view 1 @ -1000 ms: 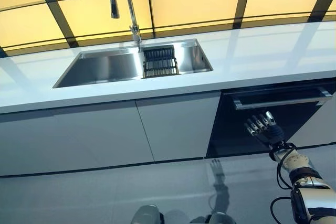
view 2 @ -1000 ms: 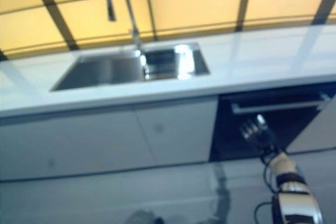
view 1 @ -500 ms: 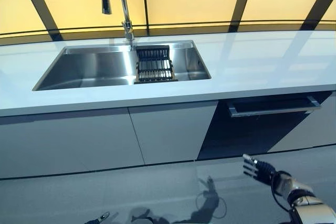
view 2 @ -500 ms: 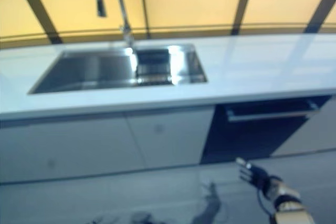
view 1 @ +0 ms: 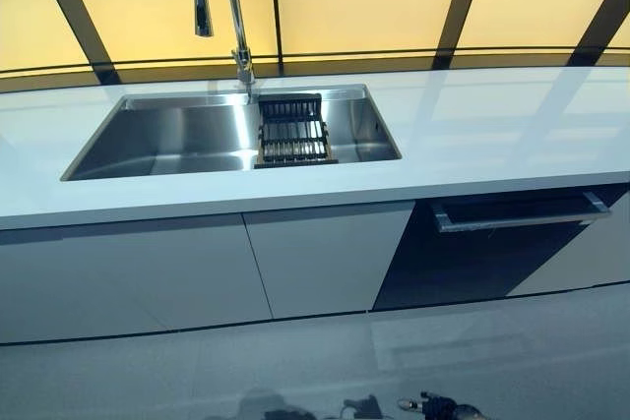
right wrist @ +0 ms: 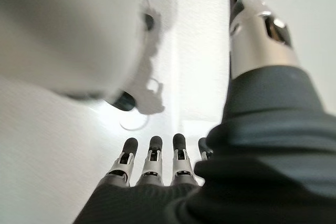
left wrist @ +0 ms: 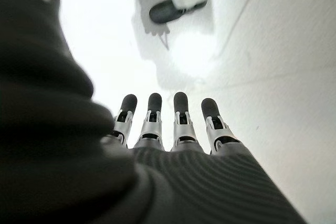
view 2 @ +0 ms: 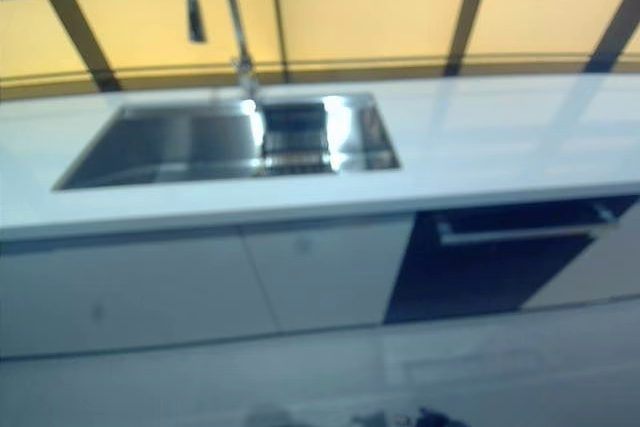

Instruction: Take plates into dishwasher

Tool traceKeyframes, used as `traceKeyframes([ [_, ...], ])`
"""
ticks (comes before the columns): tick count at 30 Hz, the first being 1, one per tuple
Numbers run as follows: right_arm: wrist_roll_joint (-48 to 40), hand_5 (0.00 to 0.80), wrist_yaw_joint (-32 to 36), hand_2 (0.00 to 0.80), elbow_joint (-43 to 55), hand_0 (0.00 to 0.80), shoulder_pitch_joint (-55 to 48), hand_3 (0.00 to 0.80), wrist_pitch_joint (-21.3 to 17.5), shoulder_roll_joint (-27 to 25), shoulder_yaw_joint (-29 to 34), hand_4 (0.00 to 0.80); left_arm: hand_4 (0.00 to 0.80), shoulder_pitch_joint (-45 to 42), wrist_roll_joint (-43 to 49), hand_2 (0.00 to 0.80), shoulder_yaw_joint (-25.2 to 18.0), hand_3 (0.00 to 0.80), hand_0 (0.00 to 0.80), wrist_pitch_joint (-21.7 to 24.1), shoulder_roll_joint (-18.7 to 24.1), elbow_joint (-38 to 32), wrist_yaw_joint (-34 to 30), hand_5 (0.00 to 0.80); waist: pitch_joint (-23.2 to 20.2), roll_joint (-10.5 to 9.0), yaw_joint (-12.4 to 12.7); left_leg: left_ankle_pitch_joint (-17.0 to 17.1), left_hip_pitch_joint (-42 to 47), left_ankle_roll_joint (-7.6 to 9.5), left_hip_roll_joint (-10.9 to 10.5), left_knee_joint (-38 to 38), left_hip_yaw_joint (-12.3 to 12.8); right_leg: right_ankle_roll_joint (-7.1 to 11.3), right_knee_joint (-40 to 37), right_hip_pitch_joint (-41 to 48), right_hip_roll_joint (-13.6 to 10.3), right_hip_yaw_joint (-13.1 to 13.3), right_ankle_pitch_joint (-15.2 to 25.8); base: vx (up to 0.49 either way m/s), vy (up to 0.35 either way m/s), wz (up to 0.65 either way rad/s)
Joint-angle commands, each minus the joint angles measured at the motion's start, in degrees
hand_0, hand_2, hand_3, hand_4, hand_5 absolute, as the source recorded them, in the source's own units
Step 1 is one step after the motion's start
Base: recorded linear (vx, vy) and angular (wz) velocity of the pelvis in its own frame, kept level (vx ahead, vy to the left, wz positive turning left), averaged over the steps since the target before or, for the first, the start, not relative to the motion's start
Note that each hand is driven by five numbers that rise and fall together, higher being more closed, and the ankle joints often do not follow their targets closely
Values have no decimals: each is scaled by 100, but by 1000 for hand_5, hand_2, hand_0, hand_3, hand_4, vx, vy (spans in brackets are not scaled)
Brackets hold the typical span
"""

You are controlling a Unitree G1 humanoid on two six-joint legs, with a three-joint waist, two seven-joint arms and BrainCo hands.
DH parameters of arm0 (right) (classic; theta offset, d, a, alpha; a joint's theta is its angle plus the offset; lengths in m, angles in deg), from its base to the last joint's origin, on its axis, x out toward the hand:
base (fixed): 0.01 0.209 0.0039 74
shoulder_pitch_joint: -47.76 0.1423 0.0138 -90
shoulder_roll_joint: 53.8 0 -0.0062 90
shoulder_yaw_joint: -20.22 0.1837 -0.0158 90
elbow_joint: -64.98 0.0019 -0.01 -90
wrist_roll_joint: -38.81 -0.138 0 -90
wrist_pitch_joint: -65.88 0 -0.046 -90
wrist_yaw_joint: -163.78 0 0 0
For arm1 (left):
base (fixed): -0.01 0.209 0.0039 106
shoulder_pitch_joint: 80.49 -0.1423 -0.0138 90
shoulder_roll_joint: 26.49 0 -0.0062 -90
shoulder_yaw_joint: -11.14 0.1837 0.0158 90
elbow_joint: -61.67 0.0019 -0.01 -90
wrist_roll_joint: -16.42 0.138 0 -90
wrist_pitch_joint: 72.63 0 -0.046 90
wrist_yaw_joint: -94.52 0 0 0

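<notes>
Your left hand (left wrist: 173, 129) hangs over the pale floor (left wrist: 283, 77), fingers (left wrist: 180, 116) straight and side by side, holding nothing. Your right hand (right wrist: 152, 169) is the same: fingers (right wrist: 153, 158) extended in a row, thumb (right wrist: 257, 35) standing apart from them, nothing between them, floor beneath. In the head views only a few fingertips of the right hand (view 1: 425, 405) peek in at the bottom edge, low on the floor in front of the cabinets.

Ahead of you, the white desk (view 1: 492, 125) runs across the view. Set into it is a steel sink (view 1: 167, 135) with a tall curved tap (view 1: 226, 7) rising behind it. A dark rack (view 1: 291, 130) sits in the right part of the sink, just beside the tap's base. You cannot make out any plates in it from here, and no plates show on the desk.

Below the desk, pale cabinet doors (view 1: 315, 258) sit under the sink. To their right is the dark dishwasher (view 1: 472, 253), its door closed, with a long bar handle (view 1: 517, 215) across the top. Both of your hands are well apart from it.
</notes>
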Motion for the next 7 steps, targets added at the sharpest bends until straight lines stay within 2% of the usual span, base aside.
traceKeyframes([
  [1,-176,0,-76,0,-285,0,386,0,65,199,24,0,0,230,-43,0,-161,0,0,55,-179,401,-10,0,122,-222,-33,-150,297,169,-228,-224,-59,405,-663,124,-172,224,689,32,19,0],
  [7,-254,0,-137,0,-211,0,392,0,105,201,-119,0,0,192,-96,0,-67,0,0,226,-122,238,135,0,111,-249,12,-186,328,177,-252,-210,-98,412,-663,159,-168,224,676,11,5,0],
])
